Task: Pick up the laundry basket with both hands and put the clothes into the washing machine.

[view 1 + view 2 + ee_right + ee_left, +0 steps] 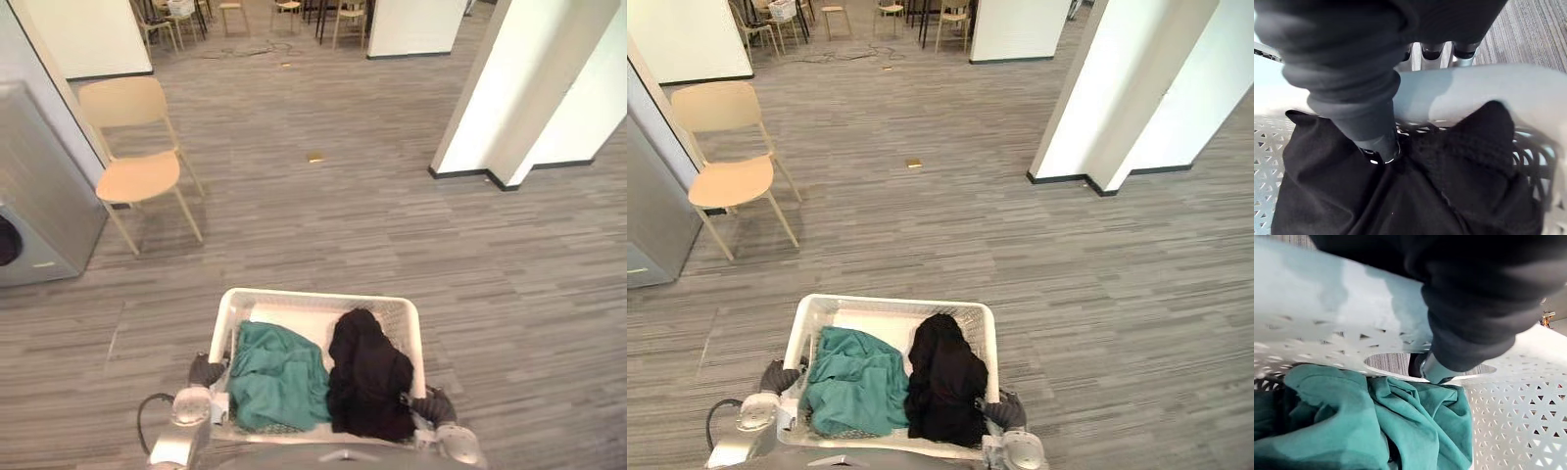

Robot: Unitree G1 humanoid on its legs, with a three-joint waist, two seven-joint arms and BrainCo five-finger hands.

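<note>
A white laundry basket point(313, 297) is held up low in front of me, above the floor. A teal cloth point(279, 377) lies in its left half and a black cloth point(367, 377) in its right half. My left hand point(204, 370) grips the basket's left side. In the left wrist view its thumb point(1431, 369) pokes through the handle slot above the teal cloth point(1352, 421). My right hand point(431, 403) grips the right side, with its fingers point(1432, 49) outside the rim point(1474, 88) and its thumb inside against the black cloth point(1425, 196). The grey washing machine point(39, 196) stands at the far left.
A pale wooden chair point(137, 171) stands beside the washing machine. A white pillar point(529, 88) rises at the right. A small tan object point(314, 157) lies on the grey plank floor ahead. More chairs point(348, 20) stand far back.
</note>
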